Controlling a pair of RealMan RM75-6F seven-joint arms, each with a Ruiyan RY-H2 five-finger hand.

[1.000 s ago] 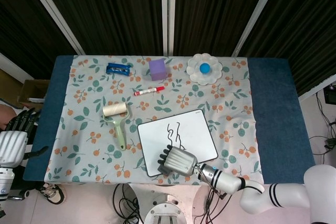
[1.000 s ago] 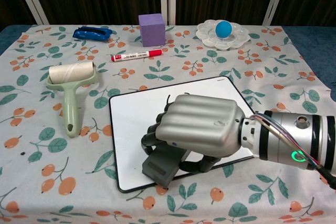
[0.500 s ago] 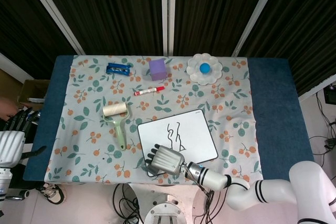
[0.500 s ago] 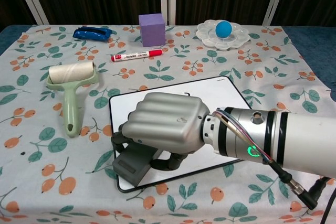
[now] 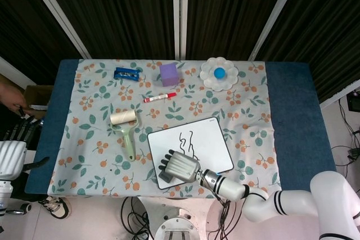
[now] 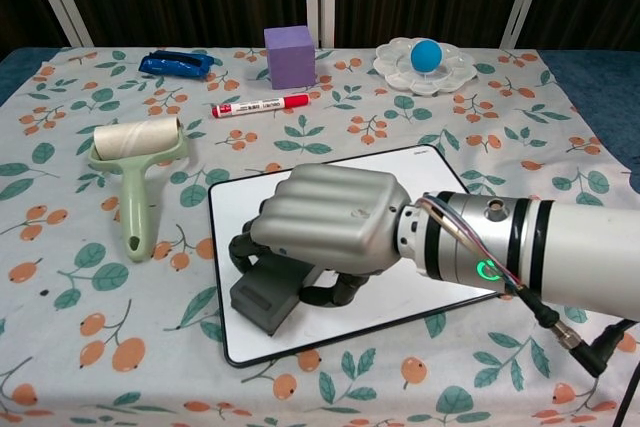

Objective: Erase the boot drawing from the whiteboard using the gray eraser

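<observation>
— Where is the gray eraser (image 6: 268, 294)?
— On the near left part of the whiteboard (image 5: 214, 139), a dark gray block lying flat.
— And the board?
— White, black-rimmed, slightly turned on the cloth. The boot drawing (image 5: 188, 141) shows as thin black lines near its middle, just beyond the eraser.

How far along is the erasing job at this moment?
Done: the right hand holds the gray eraser down at the whiteboard, near its front left corner. In hand: wiping. Left: the boot drawing shows dark lines above the hand in the head view. The left hand waits off the table.
</observation>
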